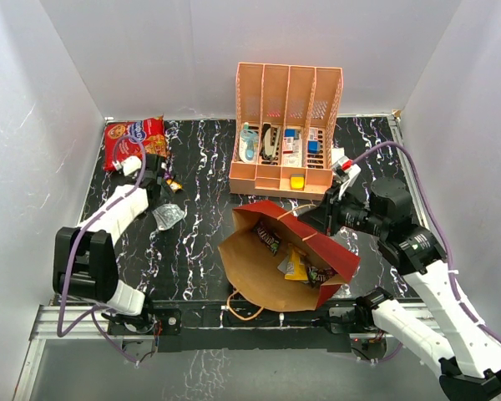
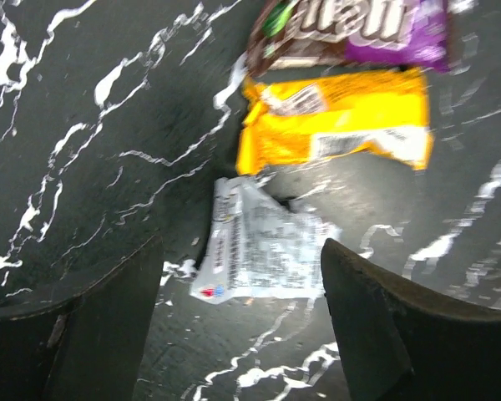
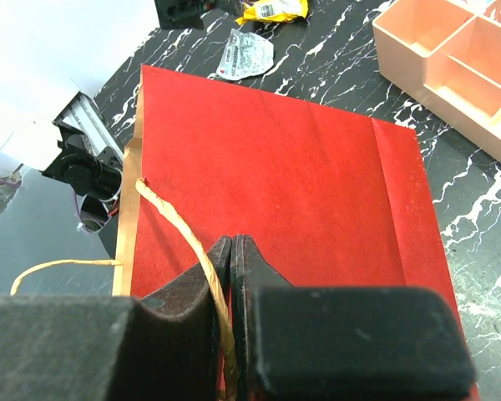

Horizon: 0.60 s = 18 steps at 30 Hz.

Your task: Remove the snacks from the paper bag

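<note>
**Tool state.** The left tool (image 2: 242, 267) stood wide open and held nothing. The silver packet (image 2: 263, 251) lay flat on the surface (image 2: 83, 150) below the gap between its fingers. The right tool (image 3: 232, 251) was clamped narrow on the twine handle (image 3: 179, 225) of the paper bag (image 1: 259, 271).

**Location of task items.** The paper bag lay on its side near the front middle of the surface, with its mouth open towards the camera. At least three snacks were inside: a dark packet (image 1: 269, 241), a yellow pouch (image 1: 296, 266) and a second dark wrapper (image 1: 320, 274). Outside the bag, the yellow packet (image 2: 334, 125) and the purple packet (image 2: 359, 25) lay just beyond the silver one, close together. The red cookie bag (image 1: 134, 134) lay at the far-left corner.

**Hazards, as judged.**
1. The grip was on thin twine only. A hard pull could have torn the handle out of the paper or let it slip through the pads, and the bag mouth would then have collapsed over the contents.
2. Lifting by that one handle could have tipped the bag and sent the loose packets sliding together, possibly off the near edge.
3. The peach rack (image 1: 285, 125) stood just behind the bag and the right arm. A backward swing risked striking it.
4. The left tool hovered low over the unloaded packets. A careless traverse towards the bag could have dragged or scattered them.
5. Both arms reaching for the bag mouth together risked a collision there.
</note>
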Available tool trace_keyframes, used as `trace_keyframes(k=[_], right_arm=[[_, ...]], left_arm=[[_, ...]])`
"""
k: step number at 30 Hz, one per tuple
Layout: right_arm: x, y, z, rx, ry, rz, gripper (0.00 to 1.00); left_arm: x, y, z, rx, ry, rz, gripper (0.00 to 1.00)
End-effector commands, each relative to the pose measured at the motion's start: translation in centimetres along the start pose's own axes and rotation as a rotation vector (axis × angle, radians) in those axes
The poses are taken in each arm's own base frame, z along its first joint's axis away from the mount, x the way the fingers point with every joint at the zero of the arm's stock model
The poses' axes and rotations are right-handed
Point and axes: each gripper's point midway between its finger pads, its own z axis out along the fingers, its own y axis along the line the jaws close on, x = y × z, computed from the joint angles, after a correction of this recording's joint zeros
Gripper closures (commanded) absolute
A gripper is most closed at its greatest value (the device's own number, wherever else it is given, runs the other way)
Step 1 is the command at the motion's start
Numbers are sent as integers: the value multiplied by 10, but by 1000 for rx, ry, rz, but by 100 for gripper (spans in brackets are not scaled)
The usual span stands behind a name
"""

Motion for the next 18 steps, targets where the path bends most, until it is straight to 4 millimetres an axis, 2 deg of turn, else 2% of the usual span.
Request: trace_keyframes(k=[1, 4, 6, 9, 14, 18], right_arm=[[-25, 12, -4, -32, -52, -65, 92], [-25, 12, -4, -31, -53, -71, 92], [-26, 13, -5, -36, -61, -73, 92], [-26, 14, -5, -39, -71, -69, 92], [-25, 16, -7, -46, -78, -62, 92], [-26, 16, -6, -48, -81, -62, 92]], left_arm=[[-48, -27, -51, 141, -41, -80, 26], [-63, -58, -85, 336, -21, -66, 24], [-66, -76, -103, 436, 4, -43, 17], [-72, -95, -143, 603, 5, 11, 11], [-65, -127, -209, 884, -14, 164, 10], [-54, -139, -252, 1052, -11, 229, 9]])
